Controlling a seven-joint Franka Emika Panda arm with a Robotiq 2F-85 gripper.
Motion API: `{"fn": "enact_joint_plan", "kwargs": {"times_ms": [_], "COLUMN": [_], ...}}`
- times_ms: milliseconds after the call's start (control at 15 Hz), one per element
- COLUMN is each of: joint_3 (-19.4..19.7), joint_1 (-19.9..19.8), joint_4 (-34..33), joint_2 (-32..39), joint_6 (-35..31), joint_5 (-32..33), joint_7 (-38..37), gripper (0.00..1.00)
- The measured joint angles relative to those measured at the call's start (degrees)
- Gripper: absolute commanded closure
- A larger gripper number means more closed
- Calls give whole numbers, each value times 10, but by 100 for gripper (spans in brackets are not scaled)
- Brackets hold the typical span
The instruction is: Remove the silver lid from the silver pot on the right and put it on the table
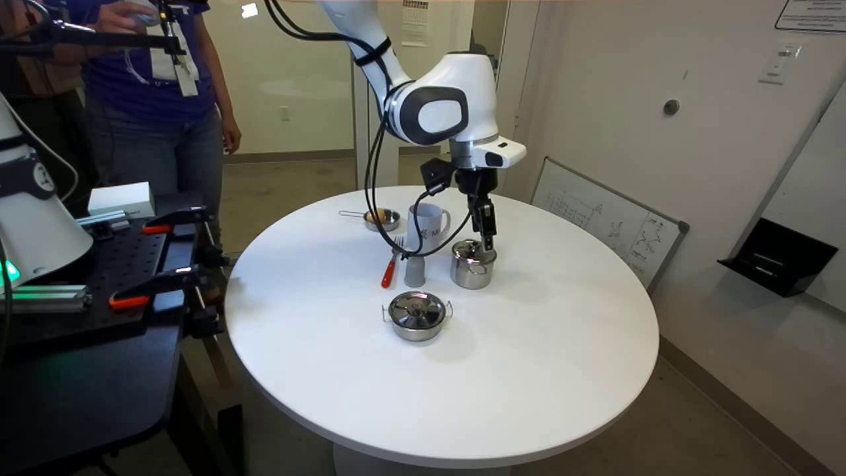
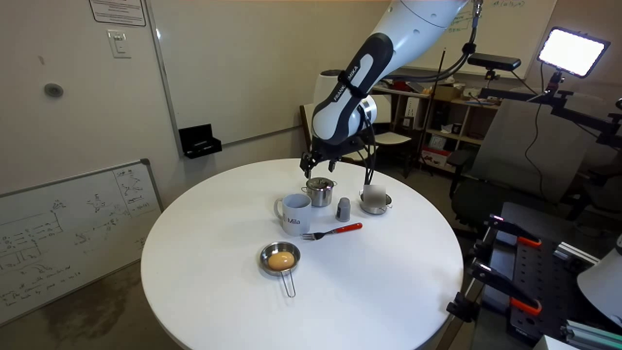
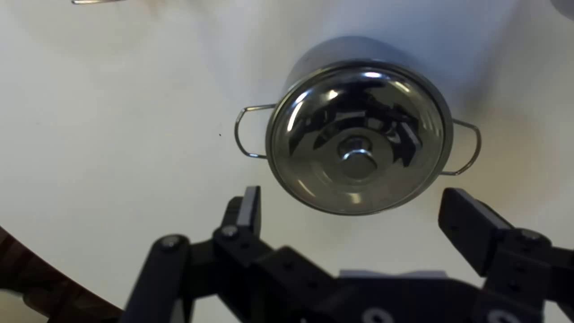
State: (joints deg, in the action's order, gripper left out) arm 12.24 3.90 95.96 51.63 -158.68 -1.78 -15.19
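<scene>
The shiny silver lid (image 1: 470,250) sits on the small silver pot (image 1: 472,275), which stands upright on the round white table (image 1: 548,370). In an exterior view, the lid (image 2: 319,183) also shows on the pot (image 2: 320,198), behind the mug. In the wrist view, the lid (image 3: 358,193) fills the upper middle, its round knob at the centre and a wire handle at each side of the pot. My gripper (image 3: 351,193) is open and empty. Its fingers are spread wide, just below the lid's near edge in that picture. In an exterior view, the gripper (image 2: 319,169) hangs above and behind the pot.
A lower, wider lidded pot (image 1: 418,325) stands beside the small pot. A white mug (image 2: 296,216), a grey shaker (image 2: 343,210), a red-handled fork (image 2: 335,231) and a small pan (image 2: 280,272) with an egg are nearby. Black cables hang from the arm.
</scene>
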Motion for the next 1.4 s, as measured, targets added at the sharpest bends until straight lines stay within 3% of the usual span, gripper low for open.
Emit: {"fn": "enact_joint_plan", "kwargs": {"times_ms": [1400], "joint_3": [36], "joint_1": [26], "joint_4": [3], "joint_2": [9], "joint_6": [7], "joint_5": [-4], "joint_7": [-114], "gripper": [0]}}
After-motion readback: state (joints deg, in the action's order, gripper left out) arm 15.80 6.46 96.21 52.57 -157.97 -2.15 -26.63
